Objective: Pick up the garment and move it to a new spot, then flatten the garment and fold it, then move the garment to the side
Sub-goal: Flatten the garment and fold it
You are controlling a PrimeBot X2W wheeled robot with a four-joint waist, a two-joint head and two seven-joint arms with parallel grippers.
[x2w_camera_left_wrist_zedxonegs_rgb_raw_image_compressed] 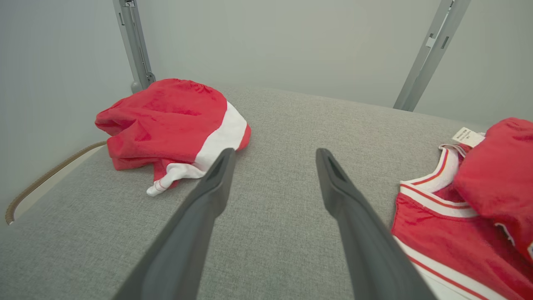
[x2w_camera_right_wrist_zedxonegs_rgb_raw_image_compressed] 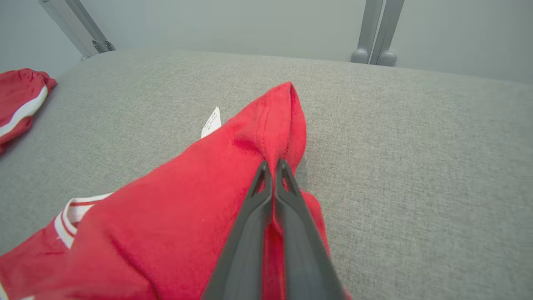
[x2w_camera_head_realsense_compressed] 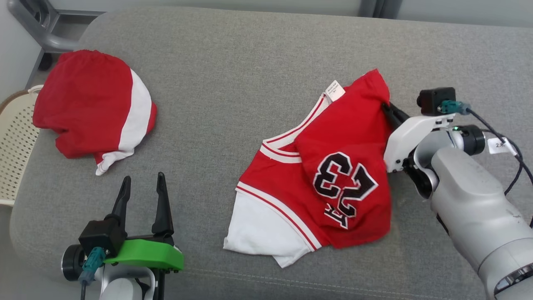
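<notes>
The garment, a red jersey with white trim and a black 23, lies crumpled right of centre on the grey cushion. My right gripper is at its far right edge, shut on a raised fold of red cloth. In the right wrist view the two fingers meet at the tips with the garment pinched between them. My left gripper stands open near the front left edge, off to the garment's left, holding nothing. The left wrist view has its gripper spread wide above bare cushion, the garment at the right.
A second red and white piece of clothing sits bunched at the cushion's far left. A pale perforated basket stands beside the left edge. A grey metal frame rises behind the back corner. Bare cushion lies between the two clothes.
</notes>
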